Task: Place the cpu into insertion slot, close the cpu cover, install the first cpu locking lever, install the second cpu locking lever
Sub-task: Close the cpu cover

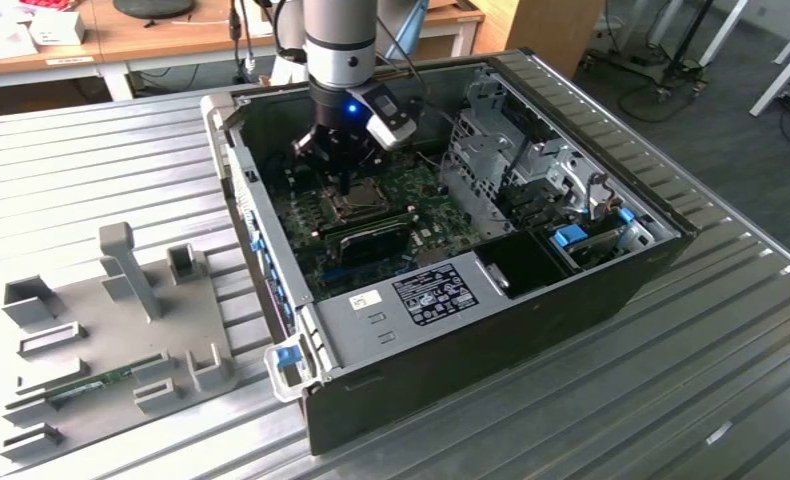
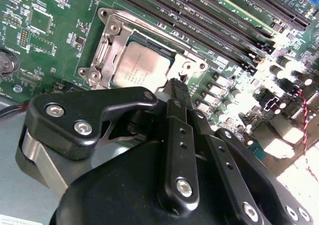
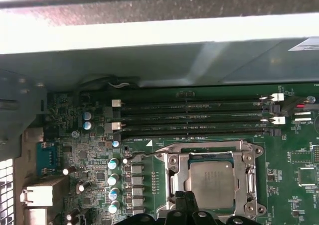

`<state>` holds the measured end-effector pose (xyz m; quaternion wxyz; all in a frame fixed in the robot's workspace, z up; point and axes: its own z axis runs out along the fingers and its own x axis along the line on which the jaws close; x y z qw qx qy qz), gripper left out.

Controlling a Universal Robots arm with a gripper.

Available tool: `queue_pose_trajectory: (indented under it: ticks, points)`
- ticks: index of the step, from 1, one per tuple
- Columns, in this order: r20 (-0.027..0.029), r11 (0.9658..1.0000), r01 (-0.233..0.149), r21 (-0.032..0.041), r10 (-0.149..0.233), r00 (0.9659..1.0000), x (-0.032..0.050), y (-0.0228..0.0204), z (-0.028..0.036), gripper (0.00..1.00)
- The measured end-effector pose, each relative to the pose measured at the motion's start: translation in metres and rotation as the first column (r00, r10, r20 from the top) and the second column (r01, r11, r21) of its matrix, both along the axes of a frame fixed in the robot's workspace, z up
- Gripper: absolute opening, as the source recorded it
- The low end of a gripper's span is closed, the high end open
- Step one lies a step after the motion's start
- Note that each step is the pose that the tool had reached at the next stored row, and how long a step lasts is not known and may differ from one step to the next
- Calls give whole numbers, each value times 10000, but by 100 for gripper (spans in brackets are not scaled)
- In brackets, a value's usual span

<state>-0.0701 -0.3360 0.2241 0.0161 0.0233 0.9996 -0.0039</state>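
Part of the slot's (image 1: 344, 208) near edge is lying hidden behind the gripper (image 2: 178, 84) in both wrist views, so how the cover (image 2: 115, 31) is being fastened on that side cannot be made out. The gripper's fingers (image 2: 175, 130) are pressing together with nothing showing between them. The tips are hanging just over the cover's edge, and whether they are touching it cannot be told. The cpu (image 2: 139, 68) is sitting flat in the slot just beyond the tips, its grey top showing through the window of the cover, which is lying down over it.

In the first wrist view the gripper (image 3: 185, 199) is cut off by the frame edge, its tips poking in just before the cpu (image 3: 212, 182). A thin wire lever (image 3: 142, 155) is running out from the corner of the cover (image 3: 175, 180) across the board (image 3: 294, 150); whether it is latched is unclear. The memory slots (image 3: 194, 118) are lying beyond the cover, away from the gripper.

In the exterior view the gripper (image 1: 351, 178) is reaching down into the open case (image 1: 635, 270), which is standing on the ribbed bench (image 1: 102, 150), and the arm is covering part of the slot.
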Motion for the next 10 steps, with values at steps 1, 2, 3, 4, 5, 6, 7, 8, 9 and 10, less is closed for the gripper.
queue_pose_trajectory:
  ticks: [1,2,3,4,5,6,7,8,9,10]
  points:
    - [3,10000,-1,0,1,10000,0,0,0,10]
    - [3,10000,-2,0,2,10000,1,0,0,10]
    - [2,10000,-2,-2,2,10000,4,0,1,10]
    - [2,10000,-1,-3,1,10000,12,0,1,10]
    - [1,10000,0,-3,0,10000,22,0,1,10]
    - [2,10000,1,-1,-1,10000,36,0,1,10]
    - [3,10000,0,-1,0,10000,50,0,1,10]
    - [2,10000,0,-2,0,10000,66,0,1,10]
    - [3,10000,-2,-1,2,10000,82,0,1,10]
    - [3,10000,-1,-1,1,10000,98,0,1,10]
